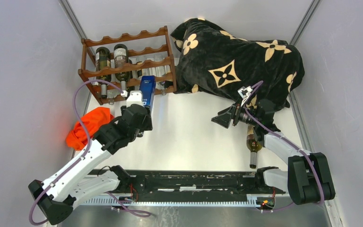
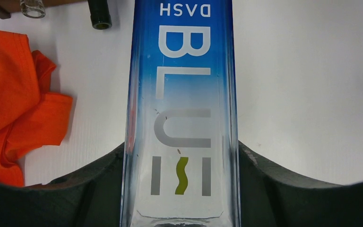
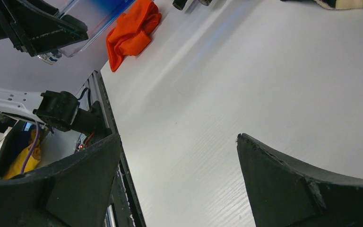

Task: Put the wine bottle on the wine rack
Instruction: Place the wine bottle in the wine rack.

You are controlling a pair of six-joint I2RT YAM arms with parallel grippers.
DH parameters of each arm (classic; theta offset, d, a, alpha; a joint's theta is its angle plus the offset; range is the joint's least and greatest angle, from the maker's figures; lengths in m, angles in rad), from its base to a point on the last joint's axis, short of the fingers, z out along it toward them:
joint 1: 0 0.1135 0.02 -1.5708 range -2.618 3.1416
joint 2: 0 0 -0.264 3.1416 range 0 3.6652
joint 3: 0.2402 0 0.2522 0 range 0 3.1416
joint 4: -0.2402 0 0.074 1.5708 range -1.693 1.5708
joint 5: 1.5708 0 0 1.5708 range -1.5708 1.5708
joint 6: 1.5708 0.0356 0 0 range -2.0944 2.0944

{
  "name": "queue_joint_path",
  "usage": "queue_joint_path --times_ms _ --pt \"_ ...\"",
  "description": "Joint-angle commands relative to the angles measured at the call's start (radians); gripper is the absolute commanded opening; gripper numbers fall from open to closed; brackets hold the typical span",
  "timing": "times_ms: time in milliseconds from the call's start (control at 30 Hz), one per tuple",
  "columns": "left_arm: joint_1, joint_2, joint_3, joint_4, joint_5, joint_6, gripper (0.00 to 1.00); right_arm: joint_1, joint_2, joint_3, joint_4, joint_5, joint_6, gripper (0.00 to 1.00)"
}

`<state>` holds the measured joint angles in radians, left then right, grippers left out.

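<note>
Currently grips blue bottle (image 1: pixel 147 87) in left hand (image 1: pixel 141 105) near wine rack (image 1: pixel 125 37); holds right hand (image 1: pixel 223 118) wide open, empty.

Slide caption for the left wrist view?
Left gripper holds a blue bottle over the table, orange cloth beside it.

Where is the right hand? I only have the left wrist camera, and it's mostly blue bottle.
Observer: The right hand is open and empty, on the right side of the table, pointing left.
Operator: Any bottles off the rack?
Observer: Two. A second bottle lies on the table, partly under the right arm, neck toward the near edge.
Operator: Which tier is my bottle facing?
Observer: From above, the blue bottle overlaps the lowest front rail of the wine rack.
</note>
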<state>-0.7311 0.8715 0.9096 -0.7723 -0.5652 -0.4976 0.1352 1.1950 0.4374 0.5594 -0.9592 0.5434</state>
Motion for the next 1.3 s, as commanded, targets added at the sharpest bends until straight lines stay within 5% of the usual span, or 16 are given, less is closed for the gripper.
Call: queue_joint_path --times_ms 0,667,1267 --pt "0.069 -0.036 0.05 0.267 -0.027 0.073 0.02 -0.004 0.007 0.046 0.016 -0.023 -0.027 0.98" --pt "0.304 0.034 0.025 0.432 0.17 0.122 0.02 -0.007 -0.009 0.05 0.007 -0.032 -0.034 0.98" --pt "0.386 0.124 -0.017 0.685 0.217 0.189 0.02 -0.008 0.002 0.055 0.005 -0.042 -0.034 0.98"
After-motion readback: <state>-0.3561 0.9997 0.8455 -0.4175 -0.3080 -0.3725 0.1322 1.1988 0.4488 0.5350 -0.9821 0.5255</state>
